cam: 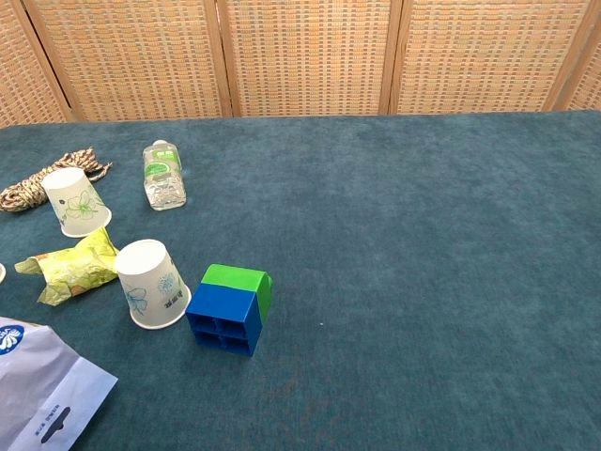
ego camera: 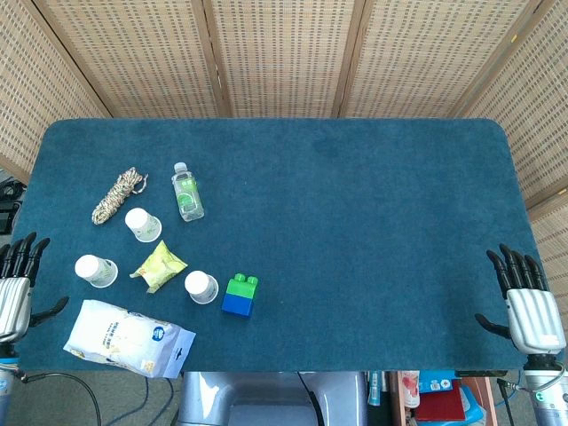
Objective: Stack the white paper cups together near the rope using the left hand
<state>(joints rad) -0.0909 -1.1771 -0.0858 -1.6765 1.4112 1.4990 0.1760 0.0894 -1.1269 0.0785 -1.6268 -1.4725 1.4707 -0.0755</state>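
Near the rope [ego camera: 118, 195], one cup [ego camera: 142, 224] stands inverted just beside it; two more cups [ego camera: 95, 270] [ego camera: 201, 286] sit apart, farther off, on the worktop [ego camera: 355, 248]. Nothing is stacked yet. The left hand [ego camera: 16, 284] rests open and empty at the edge, well away from the rope.

Three white paper cups stood upside down and apart on the desk: one [ego camera: 143, 224] just beside the coiled rope [ego camera: 117, 196], one [ego camera: 96, 271] near the left edge, and one [ego camera: 201, 287] nearer the front. Two showed a faint floral print.
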